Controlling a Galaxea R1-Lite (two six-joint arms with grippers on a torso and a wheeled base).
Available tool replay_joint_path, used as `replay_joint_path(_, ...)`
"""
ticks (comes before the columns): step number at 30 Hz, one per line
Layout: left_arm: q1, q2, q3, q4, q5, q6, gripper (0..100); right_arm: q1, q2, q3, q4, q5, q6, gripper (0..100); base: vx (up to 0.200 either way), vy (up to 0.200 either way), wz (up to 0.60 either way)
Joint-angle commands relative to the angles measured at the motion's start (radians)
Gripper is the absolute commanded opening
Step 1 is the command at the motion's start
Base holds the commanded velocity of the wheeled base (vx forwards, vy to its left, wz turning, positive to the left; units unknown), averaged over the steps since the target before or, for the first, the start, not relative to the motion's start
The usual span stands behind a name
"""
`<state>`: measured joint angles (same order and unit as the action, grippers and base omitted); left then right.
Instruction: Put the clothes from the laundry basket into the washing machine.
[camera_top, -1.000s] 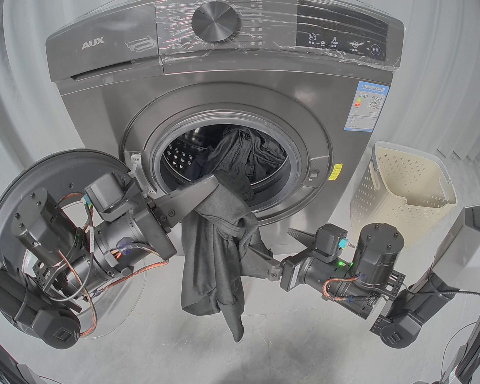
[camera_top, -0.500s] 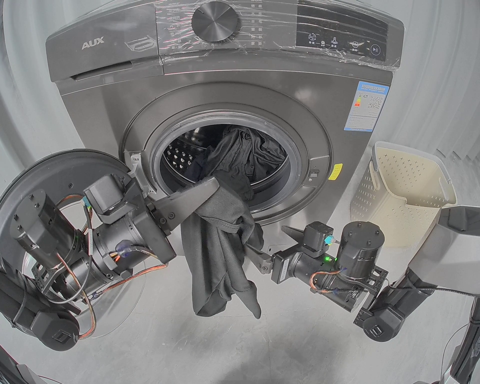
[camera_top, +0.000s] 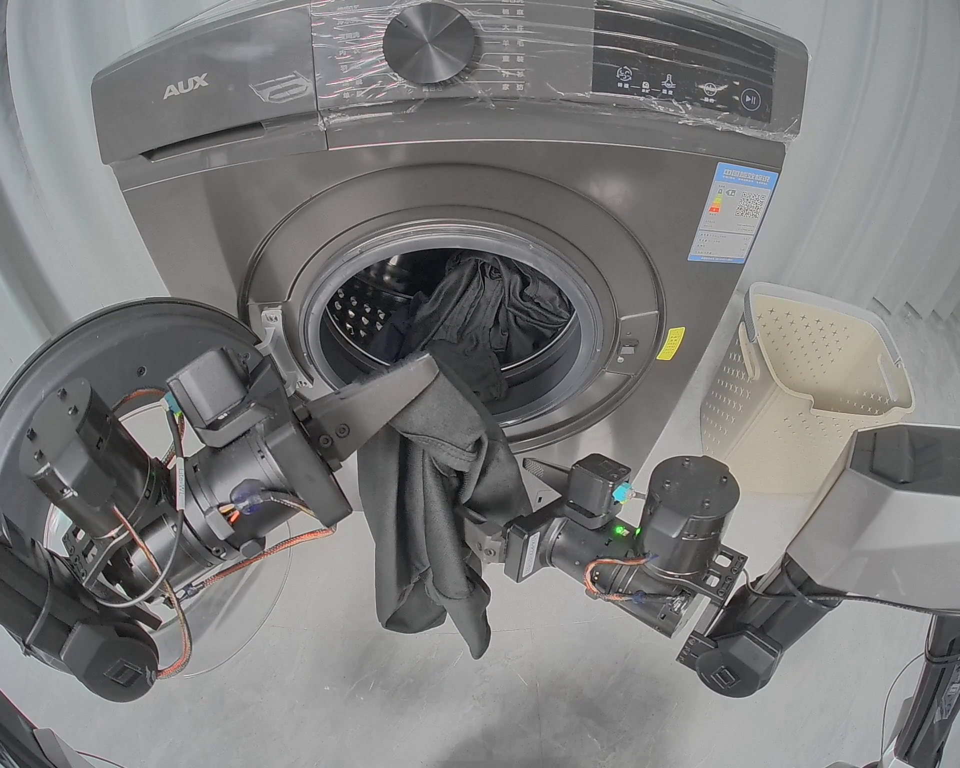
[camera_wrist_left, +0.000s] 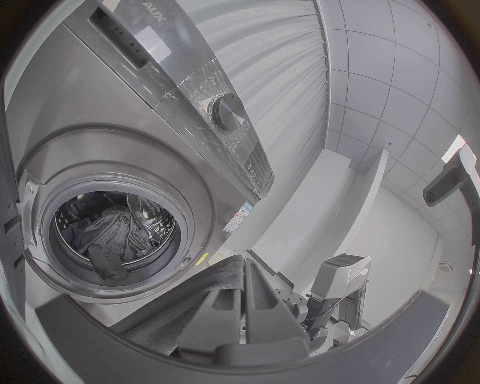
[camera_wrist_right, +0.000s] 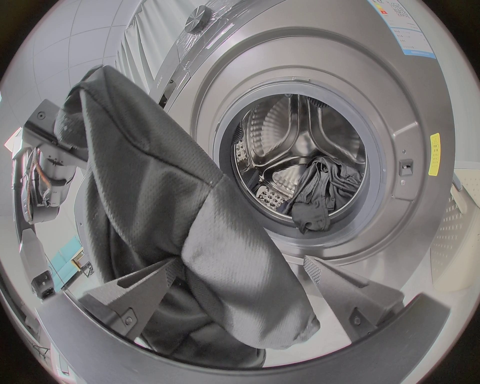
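Note:
A dark grey garment (camera_top: 430, 480) hangs in front of the washing machine (camera_top: 640, 200), just below its open drum (camera_top: 360, 310). My left gripper (camera_top: 428, 368) is shut on the garment's top fold; the left wrist view shows the cloth (camera_wrist_left: 200, 295) pinched beside the closed fingers (camera_wrist_left: 260, 295). My right gripper (camera_top: 505, 512) is open at the hanging cloth's right side, level with its middle. In the right wrist view the garment (camera_wrist_right: 200, 215) bulges between the two spread fingers (camera_wrist_right: 350, 295). More dark clothes (camera_top: 490, 300) lie inside the drum.
The round door (camera_top: 110, 350) stands swung open at the left, behind my left arm. A cream laundry basket (camera_top: 815, 385) sits on the floor to the right of the machine, with no clothes visible in it. Bare grey floor lies below the garment.
My right arm has moved left and its open gripper has closed in on the hanging garment. The cloth's lower end has swung. The left gripper has stayed put.

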<state>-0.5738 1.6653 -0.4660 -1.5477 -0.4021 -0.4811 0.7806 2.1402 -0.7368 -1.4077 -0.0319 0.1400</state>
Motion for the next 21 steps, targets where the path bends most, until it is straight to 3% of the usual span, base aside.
replay_joint_path(1, 0.000, -0.001, 0.003, 0.000, 0.000, -0.001, 0, -0.012, 0.038, -0.044, -0.001, 0.006, 0.000, 100, 0.000, 0.000, 0.00)
replay_joint_path(6, -0.001, -0.002, 0.004, 0.000, 0.000, 0.001, 0, -0.026, 0.078, -0.095, -0.014, 0.007, -0.003, 100, 0.000, 0.000, 0.00)
replay_joint_path(7, 0.000, -0.001, 0.004, 0.000, 0.000, 0.001, 0, -0.026, 0.079, -0.098, -0.025, 0.007, -0.003, 0, 0.000, 0.000, 0.00)
replay_joint_path(12, 0.006, 0.004, 0.004, 0.000, -0.001, 0.001, 0, -0.023, 0.055, -0.084, -0.042, 0.006, -0.002, 0, 0.000, 0.000, 0.00)
replay_joint_path(21, 0.012, 0.039, 0.003, 0.000, 0.003, 0.001, 0, -0.024, -0.171, 0.053, -0.025, -0.003, 0.000, 0, 0.000, 0.000, 0.00)
